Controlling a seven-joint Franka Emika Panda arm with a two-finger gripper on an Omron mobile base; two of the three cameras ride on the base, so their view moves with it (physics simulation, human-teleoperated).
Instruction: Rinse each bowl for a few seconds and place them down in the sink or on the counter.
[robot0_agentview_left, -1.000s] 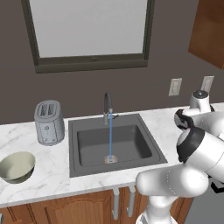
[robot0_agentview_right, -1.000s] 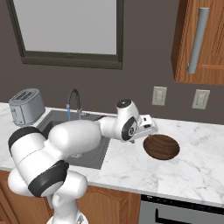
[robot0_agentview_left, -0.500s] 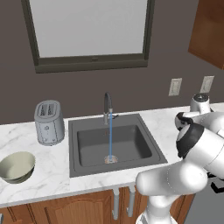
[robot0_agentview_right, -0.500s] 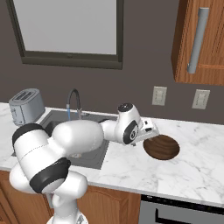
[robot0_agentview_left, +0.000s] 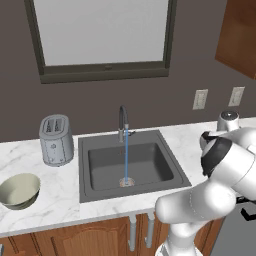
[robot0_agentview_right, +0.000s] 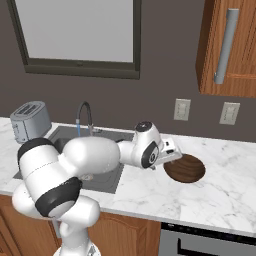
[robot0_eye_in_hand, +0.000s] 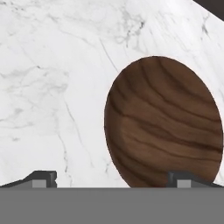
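Gripper (robot0_eye_in_hand: 111, 179), jaws wide apart and empty, hovers over the brown bowl's (robot0_eye_in_hand: 164, 124) near rim; bowl lies just ahead on the surface (robot0_eye_in_hand: 52, 87), right of the sink (robot0_agentview_right: 102, 175).

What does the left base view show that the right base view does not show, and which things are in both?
Left base view alone: the cream-green bowl on the counter left of the sink, and the water stream falling onto the drain. Right base view alone: the dark brown bowl on the counter right of the sink, with the open tool at its near rim, and a wooden cabinet door with a long handle. Both: the toaster, faucet, window and wall outlets.
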